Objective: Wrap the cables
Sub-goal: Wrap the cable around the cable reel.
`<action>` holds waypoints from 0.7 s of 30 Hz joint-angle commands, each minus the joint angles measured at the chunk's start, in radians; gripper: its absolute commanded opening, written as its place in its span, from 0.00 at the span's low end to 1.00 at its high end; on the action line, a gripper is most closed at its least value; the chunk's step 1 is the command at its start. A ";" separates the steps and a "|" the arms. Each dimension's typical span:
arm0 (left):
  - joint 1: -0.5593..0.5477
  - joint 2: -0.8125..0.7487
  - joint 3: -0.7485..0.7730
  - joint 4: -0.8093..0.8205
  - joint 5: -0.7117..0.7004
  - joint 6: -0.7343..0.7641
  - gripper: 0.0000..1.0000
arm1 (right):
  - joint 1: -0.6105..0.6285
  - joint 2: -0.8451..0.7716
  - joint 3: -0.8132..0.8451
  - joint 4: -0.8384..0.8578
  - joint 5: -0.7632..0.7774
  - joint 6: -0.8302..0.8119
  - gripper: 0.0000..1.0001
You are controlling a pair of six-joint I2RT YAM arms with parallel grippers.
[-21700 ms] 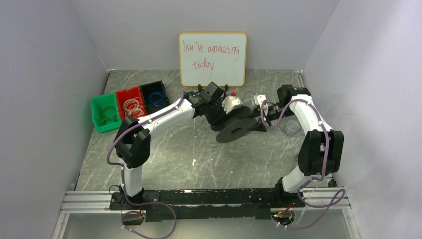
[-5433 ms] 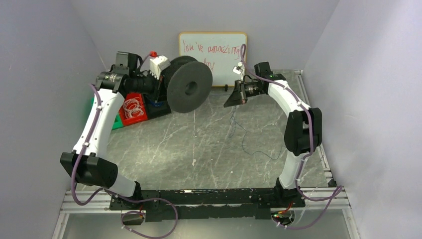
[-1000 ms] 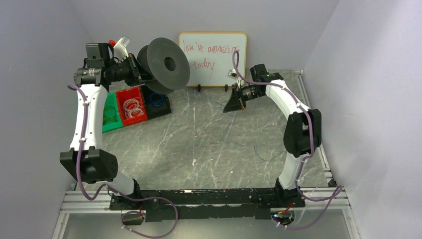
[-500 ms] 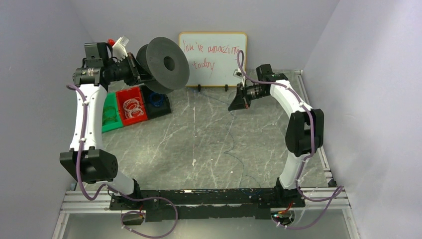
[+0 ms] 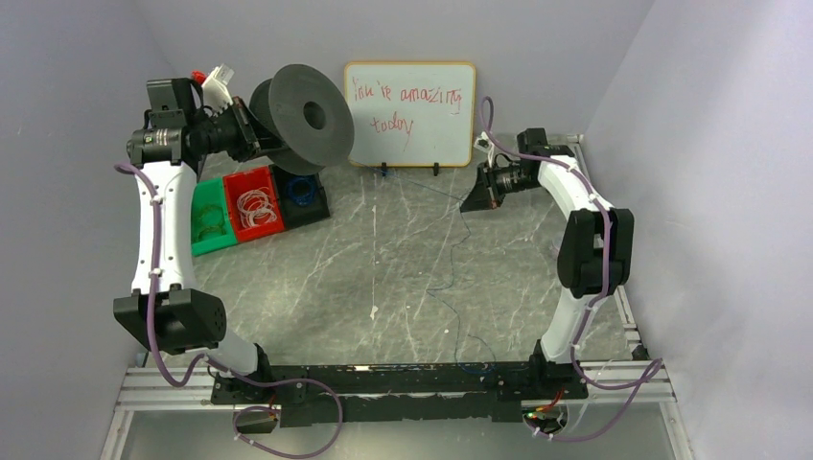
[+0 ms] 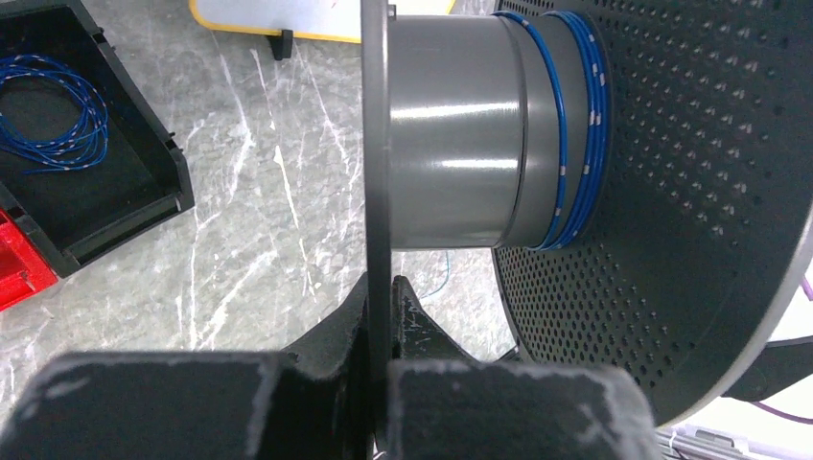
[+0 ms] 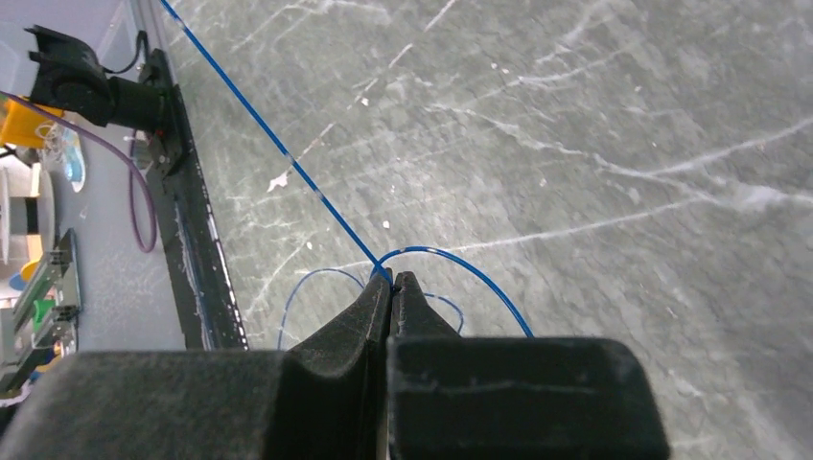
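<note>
Clearly the cable (image 7: 288, 158) is the fussy part: thread-thin, blue with small pale marks, and I judge it nearly weightless, limp and slick, likely to slide through a pinch, kink or tangle if it goes slack. My right fingers (image 7: 360, 316) are pressed together on it at their very tips, above the far right part of the surface (image 5: 383, 268). That seems the right place to hold, on the run between the spool and the loose slack, gently enough for it to feed. From the pinch, one taut line rises toward the spool (image 6: 451, 134). The rest curls in loose loops and trails across the surface toward its near edge.

My left fingers (image 6: 417, 331) are clamped on the edge of one flange, holding the spool high over the far left corner. A few blue turns (image 6: 575, 125) sit on the core against the perforated flange. More blue cable lies coiled in the black bin (image 6: 144, 144) below.

Red handwriting on the whiteboard (image 5: 410, 113) at the far edge reads "You're amazing today". I can read no brand or label.
</note>
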 commanded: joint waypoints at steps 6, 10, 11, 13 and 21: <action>0.101 -0.084 0.091 0.191 -0.148 0.043 0.02 | -0.095 0.070 0.149 -0.459 0.357 -0.314 0.00; 0.075 -0.095 0.038 0.208 -0.156 0.053 0.02 | -0.058 0.023 0.161 -0.543 0.411 -0.342 0.00; 0.064 -0.098 0.028 0.210 -0.168 0.059 0.02 | -0.042 0.002 0.161 -0.543 0.410 -0.337 0.00; 0.036 -0.103 0.014 0.211 -0.185 0.068 0.02 | -0.007 -0.026 0.174 -0.545 0.372 -0.327 0.00; -0.072 -0.117 -0.032 0.186 -0.182 0.194 0.02 | 0.025 -0.086 0.214 -0.190 0.275 0.091 0.00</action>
